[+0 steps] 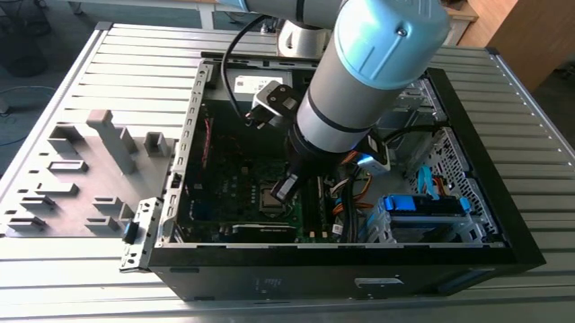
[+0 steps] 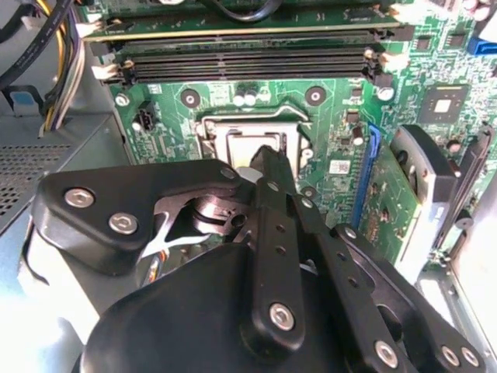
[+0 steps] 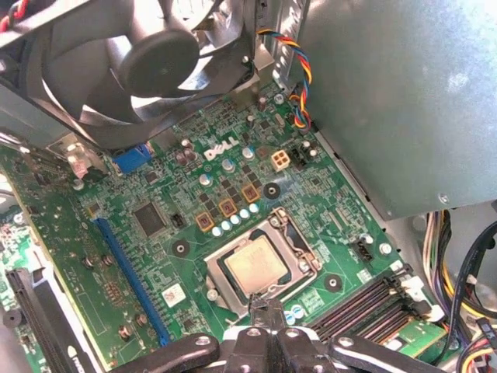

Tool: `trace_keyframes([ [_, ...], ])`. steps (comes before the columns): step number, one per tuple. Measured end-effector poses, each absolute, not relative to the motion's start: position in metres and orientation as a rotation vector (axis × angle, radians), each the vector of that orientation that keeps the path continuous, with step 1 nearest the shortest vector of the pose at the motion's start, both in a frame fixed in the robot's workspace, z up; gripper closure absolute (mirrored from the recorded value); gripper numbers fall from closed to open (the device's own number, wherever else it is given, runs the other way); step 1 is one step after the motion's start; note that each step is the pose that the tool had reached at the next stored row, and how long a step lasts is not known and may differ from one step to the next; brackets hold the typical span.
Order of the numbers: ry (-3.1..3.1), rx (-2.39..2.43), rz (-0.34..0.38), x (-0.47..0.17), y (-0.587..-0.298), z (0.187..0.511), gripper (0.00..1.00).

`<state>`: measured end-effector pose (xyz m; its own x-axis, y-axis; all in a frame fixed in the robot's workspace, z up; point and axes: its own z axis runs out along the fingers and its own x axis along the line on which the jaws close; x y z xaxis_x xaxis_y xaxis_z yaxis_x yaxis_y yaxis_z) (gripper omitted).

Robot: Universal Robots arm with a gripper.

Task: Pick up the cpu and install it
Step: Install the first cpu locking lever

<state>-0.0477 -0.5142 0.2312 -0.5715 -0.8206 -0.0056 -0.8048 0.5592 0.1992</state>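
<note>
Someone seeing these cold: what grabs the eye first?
The big grey-and-blue arm reaching down into the open computer case on the slatted table. In the first wrist view, the silver cpu sits in the socket frame on the green motherboard, with the gripper right at its edge. A black fan looms above the board.

the black open-topped computer case (image 1: pixel 359 259) leaves room from above, and the arm's black gripper (image 3: pixel 266 305) hangs in that gap just over the silver-grey square cpu (image 3: pixel 255 264) lying in its metal-framed socket. black memory slots (image 2: pixel 248 62) run close along one side of the socket and a long blue expansion slot (image 3: pixel 132 280) along another. a black round case fan (image 3: pixel 147 62), a plain grey metal box (image 3: pixel 388 101) and bundled coloured cables (image 3: pixel 466 280) crowd the space around the green motherboard (image 3: pixel 155 179).
</note>
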Motion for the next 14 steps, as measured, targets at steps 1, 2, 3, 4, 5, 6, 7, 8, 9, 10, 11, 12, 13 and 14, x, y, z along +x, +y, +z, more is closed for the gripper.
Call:
trace_keyframes([
  [1, -2.696, 1.409, -0.275, -0.0477, -0.5142, 0.2316, 0.89],
  [2, -2.696, 1.409, -0.275, -0.0477, -0.5142, 0.2324, 0.89],
  [3, -2.696, 1.409, -0.275, -0.0477, -0.5142, 0.2333, 0.89],
  [4, -2.696, 1.409, -0.275, -0.0478, -0.5142, 0.2344, 0.89],
  [5, -2.696, 1.408, -0.275, -0.0478, -0.5142, 0.2352, 0.89],
  [6, -2.696, 1.409, -0.275, -0.0477, -0.5142, 0.2358, 0.89],
  [7, -2.696, 1.409, -0.276, -0.0477, -0.5141, 0.2360, 0.89],
  [8, -2.696, 1.409, -0.276, -0.0477, -0.5141, 0.2360, 0.89],
  [9, -2.696, 1.409, -0.276, -0.0477, -0.5141, 0.2360, 0.89],
  [10, -2.696, 1.409, -0.276, -0.0478, -0.5142, 0.2361, 0.89],
  [11, -2.696, 1.409, -0.275, -0.0478, -0.5142, 0.2361, 0.89],
  [12, -2.696, 1.409, -0.275, -0.0478, -0.5142, 0.2362, 0.89],
  [13, -2.696, 1.408, -0.275, -0.0484, -0.5141, 0.2362, 0.89],
  [14, -2.696, 1.408, -0.275, -0.0492, -0.5141, 0.2362, 0.89],
])
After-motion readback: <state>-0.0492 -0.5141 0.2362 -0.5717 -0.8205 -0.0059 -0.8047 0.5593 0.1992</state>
